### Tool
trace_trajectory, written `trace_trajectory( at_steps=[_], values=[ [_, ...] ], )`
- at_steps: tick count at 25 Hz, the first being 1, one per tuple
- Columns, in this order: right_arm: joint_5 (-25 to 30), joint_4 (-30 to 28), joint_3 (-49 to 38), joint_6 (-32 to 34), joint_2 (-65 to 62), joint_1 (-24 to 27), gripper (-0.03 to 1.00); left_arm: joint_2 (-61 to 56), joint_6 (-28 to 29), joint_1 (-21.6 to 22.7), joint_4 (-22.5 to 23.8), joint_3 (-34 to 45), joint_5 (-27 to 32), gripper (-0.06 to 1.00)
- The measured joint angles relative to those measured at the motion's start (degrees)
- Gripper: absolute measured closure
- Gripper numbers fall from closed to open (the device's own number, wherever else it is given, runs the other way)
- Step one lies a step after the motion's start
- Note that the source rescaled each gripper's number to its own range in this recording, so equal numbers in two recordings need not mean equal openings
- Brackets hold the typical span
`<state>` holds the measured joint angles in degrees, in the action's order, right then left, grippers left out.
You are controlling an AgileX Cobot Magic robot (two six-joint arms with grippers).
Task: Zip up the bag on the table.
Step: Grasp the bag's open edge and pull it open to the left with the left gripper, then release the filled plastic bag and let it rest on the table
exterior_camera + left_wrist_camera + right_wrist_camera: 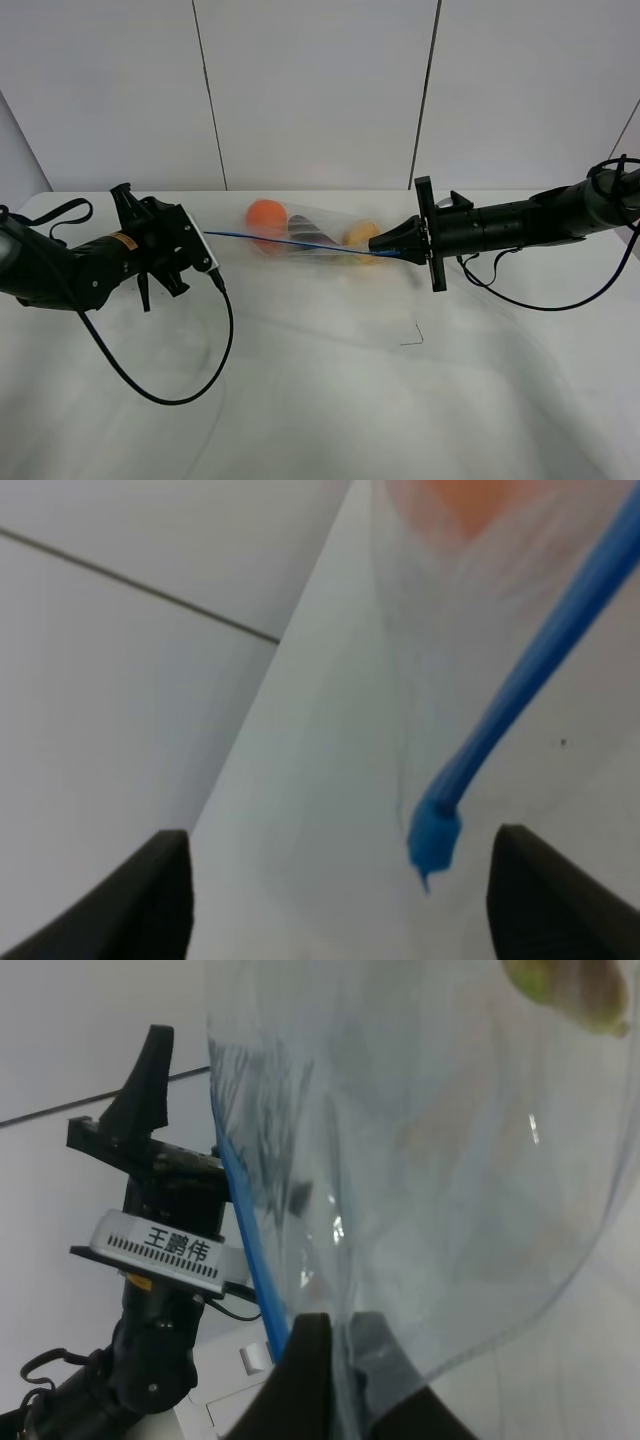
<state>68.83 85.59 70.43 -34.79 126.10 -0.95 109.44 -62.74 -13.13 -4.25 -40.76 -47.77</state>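
Note:
The clear bag (320,232) lies at the back middle of the white table (330,410), holding an orange (265,215), a dark eggplant (305,238) and a yellow fruit (360,234). Its blue zipper strip (290,242) stretches taut between the two grippers. My right gripper (385,243) is shut on the strip's right end; in the right wrist view its fingers (300,1370) pinch the plastic edge beside the blue strip (245,1240). My left gripper (202,246) is open. In the left wrist view the strip's end (435,838) hangs between the spread fingers (150,900), touching neither.
A black cable (200,375) loops from the left arm onto the table's front left. A small dark mark (412,340) lies right of centre. White wall panels (320,90) stand right behind the table. The left arm shows in the right wrist view (160,1245).

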Motion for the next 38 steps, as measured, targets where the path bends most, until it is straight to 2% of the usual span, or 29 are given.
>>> trace_trajectory(
  at_steps=[9, 13, 17, 20, 24, 27, 30, 32, 34, 36, 38],
  values=[
    [0.0, 0.0, 0.0, 0.0, 0.0, 0.0, 0.97, -0.02, 2.79, 0.0, -0.41, 4.9, -0.05, 0.06],
    [0.0, 0.0, 0.0, 0.0, 0.0, 0.0, 0.97, -0.02, 3.22, 0.0, 0.74, 7.16, -0.05, 0.06],
    [0.0, 0.0, 0.0, 0.0, 0.0, 0.0, 0.97, -0.02, 4.99, 0.0, -1.26, 7.33, -0.38, 0.06],
    [0.0, 0.0, 0.0, 0.0, 0.0, 0.0, 0.97, -0.02, 11.0, 0.0, -7.64, 6.86, -1.86, 0.06],
    [0.0, 0.0, 0.0, 0.0, 0.0, 0.0, 0.97, -0.02, 21.82, 0.0, -16.3, 6.21, -2.61, 0.06],
    [0.0, 0.0, 0.0, 0.0, 0.0, 0.0, 0.97, -0.02, 31.66, 0.0, -20.04, 6.21, -2.61, 0.06],
    [0.0, 0.0, 0.0, 0.0, 0.0, 0.0, 0.97, -0.02, 42.16, 0.0, -21.04, 6.21, -2.46, 0.06],
    [0.0, 0.0, 0.0, 0.0, 0.0, 0.0, 0.97, -0.27, 46.62, 0.0, -21.17, 6.07, -0.17, 0.06],
    [0.0, 0.0, 0.0, 0.0, 0.0, 0.0, 0.97, -1.18, 48.69, 0.39, -20.43, 5.82, 5.67, 0.06],
    [0.0, 0.0, 0.0, 0.0, 0.0, 0.0, 0.97, -3.12, 49.24, 1.5, -18.93, 4.75, 14.36, 0.06],
    [0.0, 0.0, 0.0, 0.0, 0.0, 0.0, 0.97, -5.42, 49.36, 3.69, -18.18, 2.66, 26.07, 0.06]
  ],
)
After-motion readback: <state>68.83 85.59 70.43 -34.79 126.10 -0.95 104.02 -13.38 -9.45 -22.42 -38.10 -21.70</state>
